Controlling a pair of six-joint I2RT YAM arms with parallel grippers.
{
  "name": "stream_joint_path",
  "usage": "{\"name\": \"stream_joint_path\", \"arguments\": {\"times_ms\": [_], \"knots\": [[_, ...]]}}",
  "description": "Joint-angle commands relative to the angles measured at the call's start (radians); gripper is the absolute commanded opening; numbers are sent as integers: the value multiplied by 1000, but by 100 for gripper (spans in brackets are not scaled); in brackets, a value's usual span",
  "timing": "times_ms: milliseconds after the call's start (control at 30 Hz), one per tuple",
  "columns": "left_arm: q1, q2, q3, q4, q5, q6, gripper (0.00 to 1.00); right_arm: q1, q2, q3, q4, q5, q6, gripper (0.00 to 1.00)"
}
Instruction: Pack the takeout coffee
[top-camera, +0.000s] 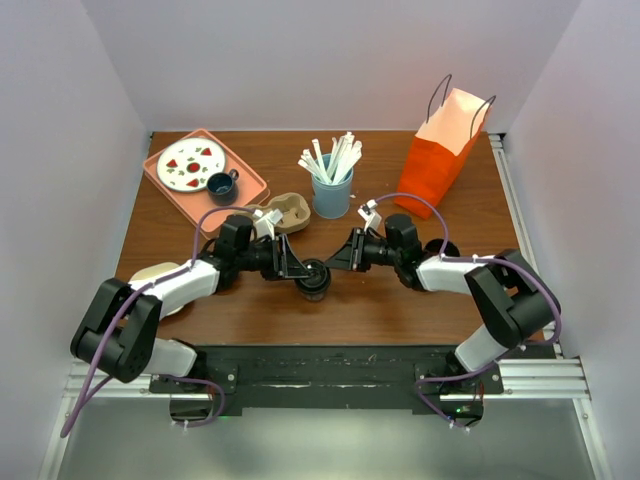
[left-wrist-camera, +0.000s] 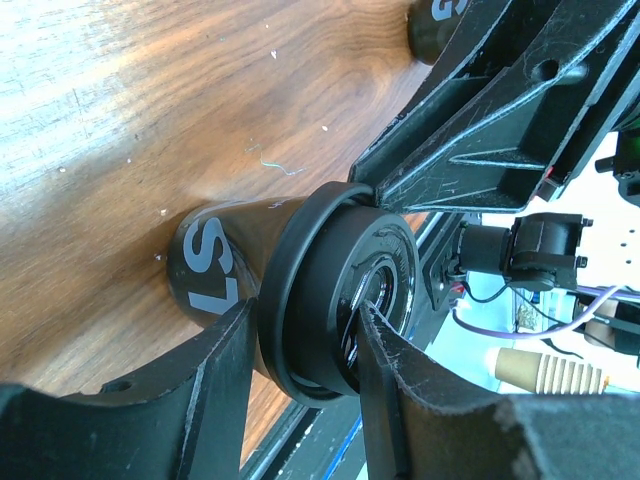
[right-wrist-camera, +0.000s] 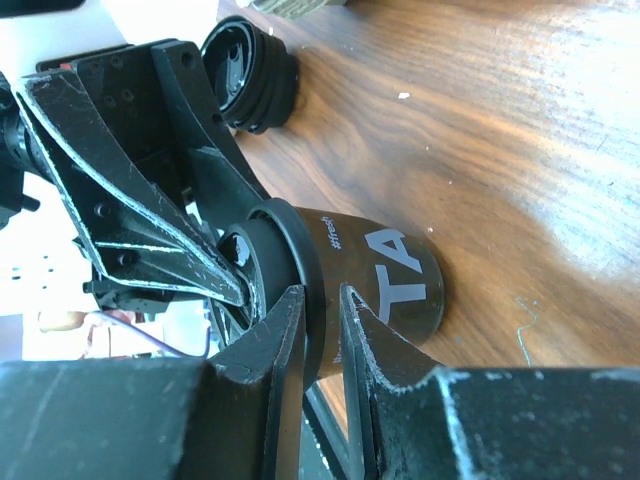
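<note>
left gripper (top-camera: 298, 268): clamped on coffee cup (top-camera: 313, 282) lid
right gripper (top-camera: 337, 262): pinching lid (right-wrist-camera: 298, 240) rim
done: lid on, looks seated
todo: cup into carrier (top-camera: 287, 212), then orange bag (top-camera: 440, 160)

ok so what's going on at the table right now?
Both arms meet at a black coffee cup standing mid-table. The left pincer grips the cup by its lid, and the right pincer pinches the rim of its lid. The cup is not yet in the cardboard carrier or the orange bag behind it. A second black cup sits by the right arm.
</note>
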Motion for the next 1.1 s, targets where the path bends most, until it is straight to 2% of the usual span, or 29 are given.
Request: {"name": "stream_joint_path", "arguments": {"times_ms": [0, 100, 233, 333, 567, 667, 833, 1067], "knots": [[-43, 88, -58, -185, -193, 88, 41, 26, 133, -80, -208, 161, -70, 21], [-45, 87, -55, -187, -191, 87, 41, 25, 57, -33, -236, 124, -73, 25], [-45, 82, -54, -182, -183, 91, 41, 23, -56, 130, -407, 118, -107, 33], [-46, 80, -47, -187, -174, 100, 41, 23, -94, 225, -486, 85, -133, 45], [-46, 90, 12, -214, -180, 145, 41, 23, -90, 235, -514, -13, -185, 63], [-46, 99, 37, -230, -183, 160, 41, 22, -83, 230, -513, -43, -199, 65], [-46, 116, 55, -239, -179, 176, 41, 22, -68, 225, -535, -56, -239, 63], [-46, 142, 75, -227, -162, 180, 41, 23, 16, 207, -443, -65, -203, 57]]}}
